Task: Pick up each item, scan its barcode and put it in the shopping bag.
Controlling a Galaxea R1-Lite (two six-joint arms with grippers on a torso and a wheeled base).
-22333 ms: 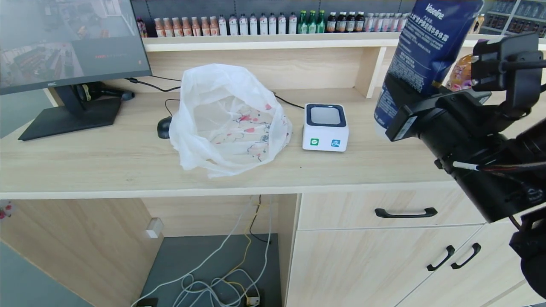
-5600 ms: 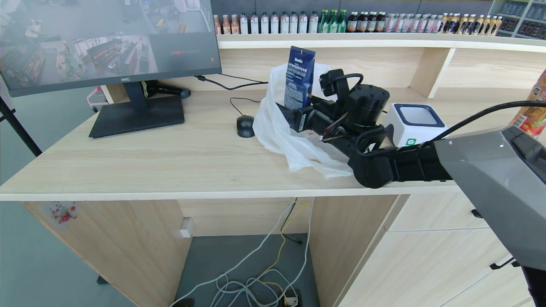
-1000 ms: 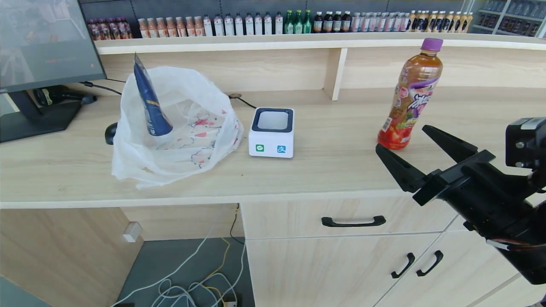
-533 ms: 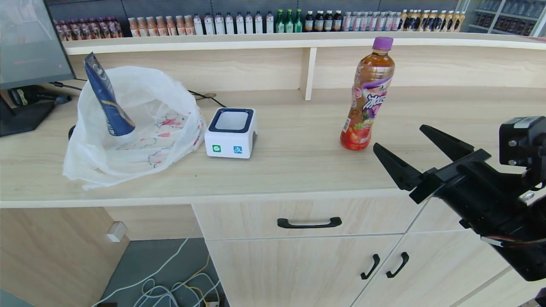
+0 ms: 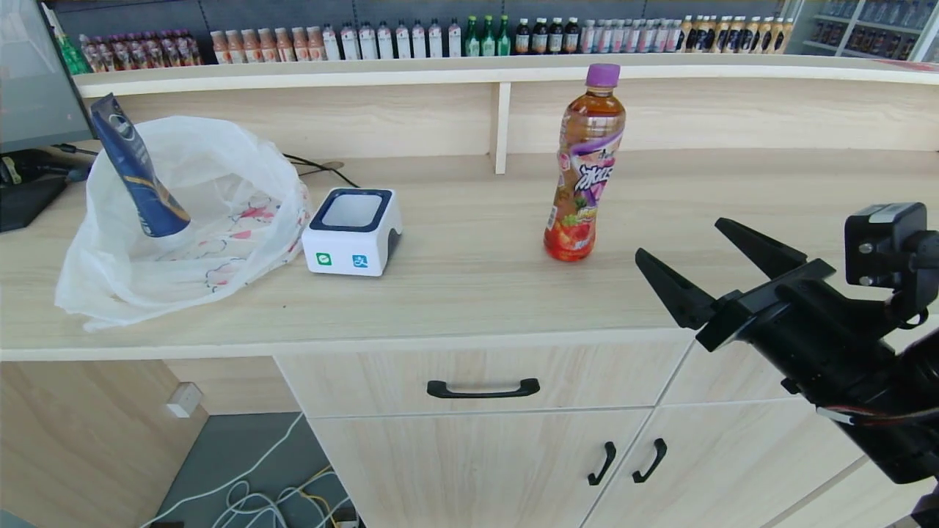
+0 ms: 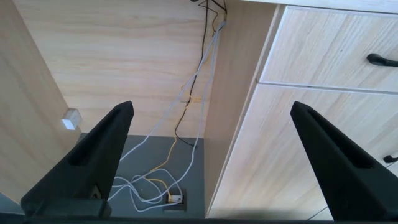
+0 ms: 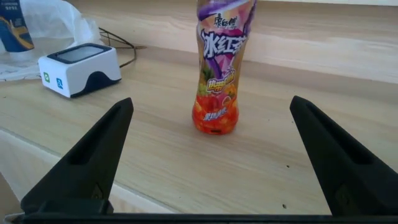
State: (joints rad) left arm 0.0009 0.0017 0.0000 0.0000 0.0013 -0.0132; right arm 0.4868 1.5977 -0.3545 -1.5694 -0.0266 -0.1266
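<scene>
Head view showed the right gripper (image 5: 678, 237) hanging off the front edge of the tabletop (image 5: 455, 301). Its jaws were spread wide and empty, aimed toward the bottle (image 5: 585, 165), which stood upright and alone on the tabletop, well apart from the gripper. The wide spread looked suited to taking the bottle around its body. The right wrist view had the bottle framed between the jaws, so the line of approach seemed set. The scanner (image 5: 353, 231) sat between the bottle and the bag (image 5: 242, 176) with its window facing up. That order was handy: an item lifted from the right could pass over the window on its way to the bag. The bag lay slumped with its mouth open, and a blue pouch (image 5: 139, 180) leaned inside it, its top above the rim; nothing else could be made out in it. The left gripper (image 6: 211, 106) hung low, jaws also apart and empty, facing the cabinet fronts (image 6: 323, 62) and cables (image 6: 180, 143) under the tabletop, probably parked out of the way. By my reading the bottle was yet to be scanned and bagged.
</scene>
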